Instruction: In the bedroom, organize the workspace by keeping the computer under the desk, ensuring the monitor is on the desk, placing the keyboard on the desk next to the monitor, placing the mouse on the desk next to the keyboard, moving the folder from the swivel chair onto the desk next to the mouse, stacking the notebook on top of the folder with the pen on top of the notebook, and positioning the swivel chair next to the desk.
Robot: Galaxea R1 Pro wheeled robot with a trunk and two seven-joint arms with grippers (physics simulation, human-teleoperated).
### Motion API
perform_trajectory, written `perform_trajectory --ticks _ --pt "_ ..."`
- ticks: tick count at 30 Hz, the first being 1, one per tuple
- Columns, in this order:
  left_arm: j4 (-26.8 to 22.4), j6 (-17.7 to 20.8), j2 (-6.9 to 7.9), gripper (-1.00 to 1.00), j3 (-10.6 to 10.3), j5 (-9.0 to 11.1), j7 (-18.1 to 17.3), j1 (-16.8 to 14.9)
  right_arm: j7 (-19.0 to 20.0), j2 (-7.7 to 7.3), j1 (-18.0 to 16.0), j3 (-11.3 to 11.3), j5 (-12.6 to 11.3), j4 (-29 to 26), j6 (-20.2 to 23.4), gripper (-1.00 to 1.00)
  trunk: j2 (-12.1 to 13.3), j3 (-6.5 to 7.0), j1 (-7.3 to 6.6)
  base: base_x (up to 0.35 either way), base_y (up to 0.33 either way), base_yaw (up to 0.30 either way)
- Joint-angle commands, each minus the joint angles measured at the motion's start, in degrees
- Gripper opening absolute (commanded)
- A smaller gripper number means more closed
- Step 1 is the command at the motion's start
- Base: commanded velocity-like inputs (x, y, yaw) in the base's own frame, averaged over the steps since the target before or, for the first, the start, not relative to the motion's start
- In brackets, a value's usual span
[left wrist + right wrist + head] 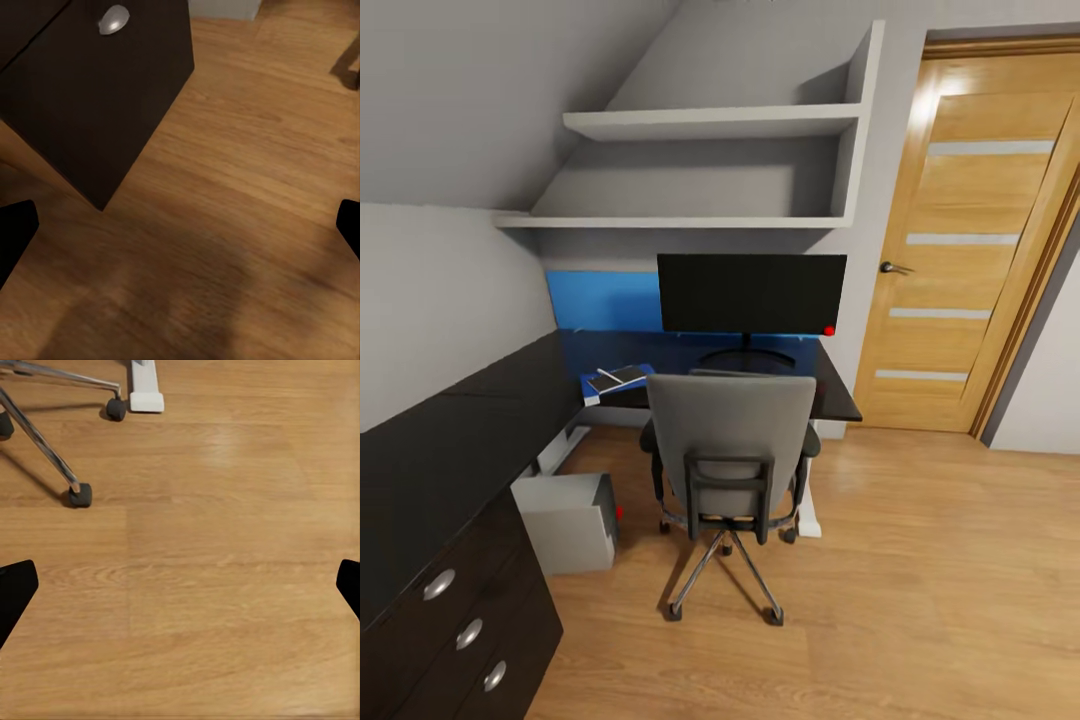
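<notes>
— Drawers first: closest to my head camera is a dark drawer unit [455,610] with round silver knobs, cut off by the frame's lower corner. Behind it runs the desk [460,430], a glossy black L-shaped top with a blue back panel.

— And the chair?

— I see the swivel chair [732,440] pushed up to the desk, its grey back toward me. It hides the middle of the desktop, so I can't make out the keyboard or mouse. Behind it the monitor [752,293] stands on the desk, red dot at one lower corner, its round base partly covered by the chair back.

— Anything under the desk?

— The computer [568,520], a light-grey tower on the floor below the desk's inner corner, its top partly under the desk edge.

— Smaller items?

— On the desk beside the monitor lies the folder [612,384], blue, with the notebook [617,378] on top. A thin pale streak on it could be the pen; too small to say.

— Grippers?

— Left gripper [180,229] and right gripper [180,589]: on my wrist feeds only the black fingertips poke in at the frame edges, spread wide, nothing between them, bare wood floor [210,585] beneath.
</notes>
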Motion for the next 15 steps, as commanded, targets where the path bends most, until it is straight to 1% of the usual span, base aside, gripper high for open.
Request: perform_trajectory --ticks 1,3,15 --pt "0.02 -0.13 -0.01 1.0 -0.49 0.23 0.38 -0.02 -0.03 0.02 -0.06 0.5 -0.58 0.12 -0.21 1.0 0.39 0.13 -0.23 0.0 0.0 0.0" --pt "0.02 -0.14 -0.02 1.0 -0.47 0.24 0.42 -0.01 -0.02 0.03 -0.06 0.5 -0.58 0.12 -0.16 1.0 1.19 0.49 -0.67 0.0 0.0 0.0" --pt "0.02 -0.04 -0.17 1.0 -0.46 0.28 0.5 0.02 -0.01 0.04 -0.06 0.5 -0.59 0.12 -0.08 1.0 1.19 0.49 -0.67 0.0 0.0 0.0"
